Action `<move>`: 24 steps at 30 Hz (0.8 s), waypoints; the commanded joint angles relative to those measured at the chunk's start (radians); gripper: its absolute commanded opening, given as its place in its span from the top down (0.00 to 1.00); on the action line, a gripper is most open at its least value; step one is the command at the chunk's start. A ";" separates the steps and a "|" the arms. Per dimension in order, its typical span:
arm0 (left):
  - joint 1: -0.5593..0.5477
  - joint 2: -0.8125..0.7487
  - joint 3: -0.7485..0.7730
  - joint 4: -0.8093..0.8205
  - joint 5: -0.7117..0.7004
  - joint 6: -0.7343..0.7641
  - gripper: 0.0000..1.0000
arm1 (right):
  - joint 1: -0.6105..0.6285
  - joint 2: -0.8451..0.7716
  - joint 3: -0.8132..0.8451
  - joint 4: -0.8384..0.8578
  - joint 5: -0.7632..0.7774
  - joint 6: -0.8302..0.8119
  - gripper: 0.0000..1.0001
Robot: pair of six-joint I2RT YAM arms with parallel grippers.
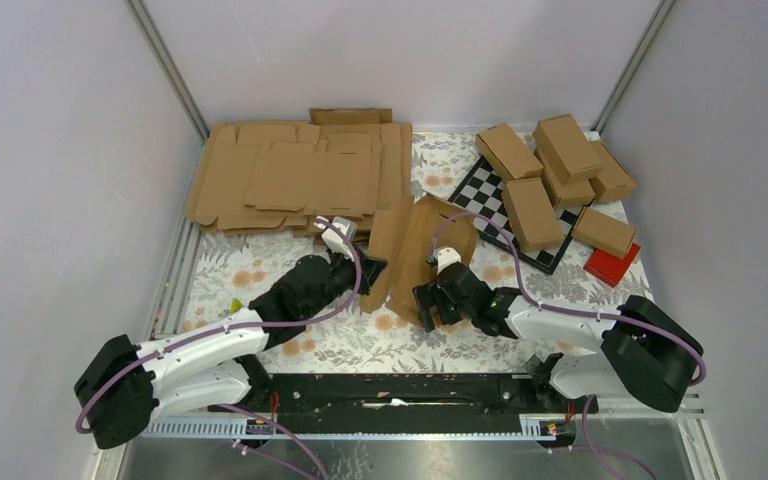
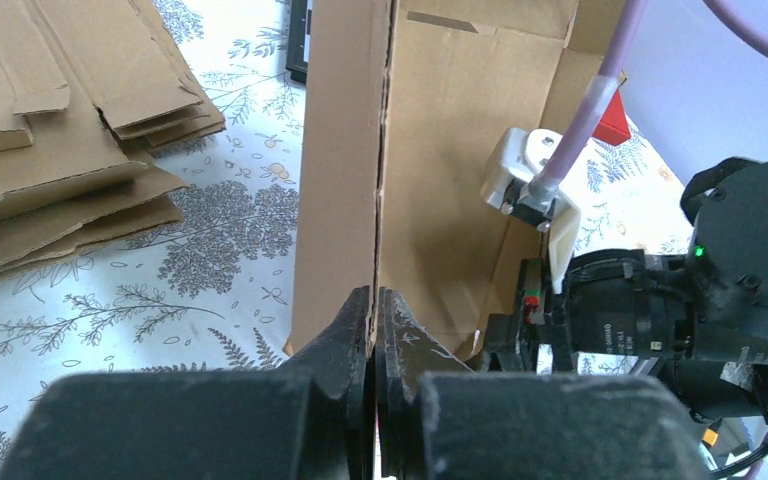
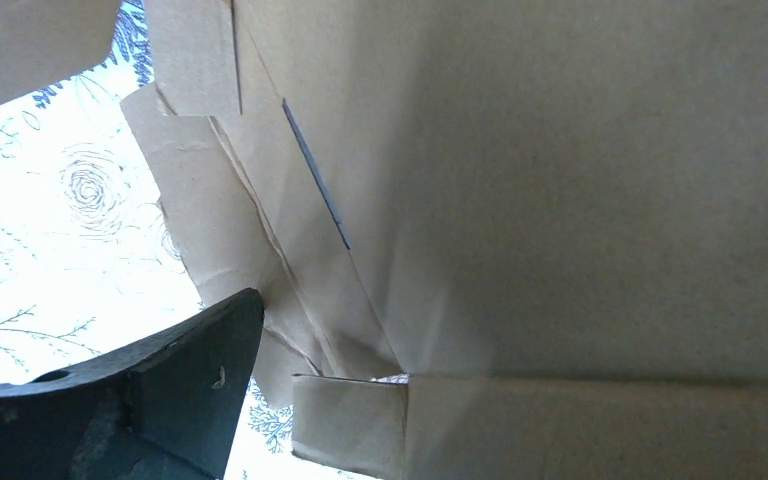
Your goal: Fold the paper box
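The paper box [image 1: 412, 245] is a brown die-cut sheet held half upright at the table's middle, its flaps partly bent. My left gripper [image 1: 370, 272] is shut on the sheet's left panel. In the left wrist view the pads [image 2: 357, 325] pinch the edge of the cardboard [image 2: 345, 150], which rises straight up. My right gripper [image 1: 430, 302] is at the sheet's near right edge. In the right wrist view the cardboard [image 3: 560, 200] fills the frame. One dark finger [image 3: 170, 380] stands well apart at the lower left. The other finger is hidden behind the cardboard.
A thick pile of flat cardboard blanks [image 1: 295, 175] lies at the back left. Several folded brown cartons [image 1: 560, 170] sit at the back right on and around a checkered board [image 1: 488, 195], with a red block [image 1: 612, 266] beside them. Walls close in on three sides.
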 commanded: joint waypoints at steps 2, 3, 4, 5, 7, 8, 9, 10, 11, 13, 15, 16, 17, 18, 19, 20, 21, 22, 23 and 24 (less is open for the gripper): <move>0.004 0.029 0.121 -0.044 0.074 -0.049 1.00 | 0.028 0.038 0.039 0.022 0.030 -0.016 0.00; 0.003 0.029 0.123 -0.046 0.078 -0.043 1.00 | 0.028 0.043 0.044 0.019 0.038 -0.011 0.01; 0.002 0.025 0.118 -0.045 0.077 -0.038 1.00 | 0.028 0.047 0.047 0.015 0.045 -0.007 0.00; 0.003 0.021 0.110 -0.038 0.075 -0.034 1.00 | 0.028 0.047 0.049 0.014 0.052 -0.002 0.00; 0.003 0.012 0.087 -0.019 0.085 -0.033 1.00 | 0.028 0.039 0.053 0.014 0.070 0.021 0.01; 0.002 0.006 0.071 -0.003 0.094 -0.036 1.00 | 0.028 0.033 0.056 0.007 0.083 0.041 0.01; 0.003 -0.003 0.053 0.022 0.107 -0.037 1.00 | 0.028 0.026 0.063 -0.003 0.093 0.065 0.01; 0.004 -0.013 0.028 0.049 0.115 -0.039 1.00 | 0.028 0.021 0.071 -0.014 0.108 0.096 0.01; 0.003 -0.028 -0.005 0.078 0.117 -0.039 1.00 | 0.028 0.019 0.082 -0.048 0.131 0.137 0.01; 0.003 -0.054 -0.048 0.130 0.119 -0.039 1.00 | 0.028 0.021 0.107 -0.088 0.143 0.191 0.01; 0.003 -0.078 -0.081 0.171 0.127 -0.035 1.00 | 0.028 0.028 0.130 -0.116 0.171 0.227 0.01; 0.003 -0.088 -0.097 0.191 0.127 -0.031 1.00 | 0.028 0.029 0.140 -0.127 0.187 0.237 0.01; 0.002 -0.098 -0.108 0.207 0.145 -0.029 1.00 | 0.028 0.026 0.148 -0.138 0.209 0.243 0.01; 0.001 -0.107 -0.118 0.214 0.150 -0.023 1.00 | 0.028 0.023 0.155 -0.144 0.232 0.252 0.01; 0.000 -0.115 -0.125 0.218 0.148 -0.016 1.00 | 0.028 0.018 0.162 -0.145 0.251 0.258 0.01; 0.000 -0.123 -0.130 0.219 0.146 -0.008 1.00 | 0.028 0.015 0.166 -0.146 0.270 0.264 0.01; -0.001 -0.130 -0.136 0.220 0.145 0.001 1.00 | 0.028 0.011 0.173 -0.150 0.287 0.272 0.03; -0.001 -0.135 -0.138 0.221 0.140 0.008 1.00 | 0.028 0.011 0.182 -0.161 0.309 0.279 0.05; -0.002 -0.139 -0.140 0.221 0.136 0.012 1.00 | 0.028 0.012 0.194 -0.178 0.335 0.284 0.05; -0.003 -0.141 -0.140 0.221 0.135 0.014 1.00 | 0.028 0.017 0.206 -0.194 0.359 0.291 0.05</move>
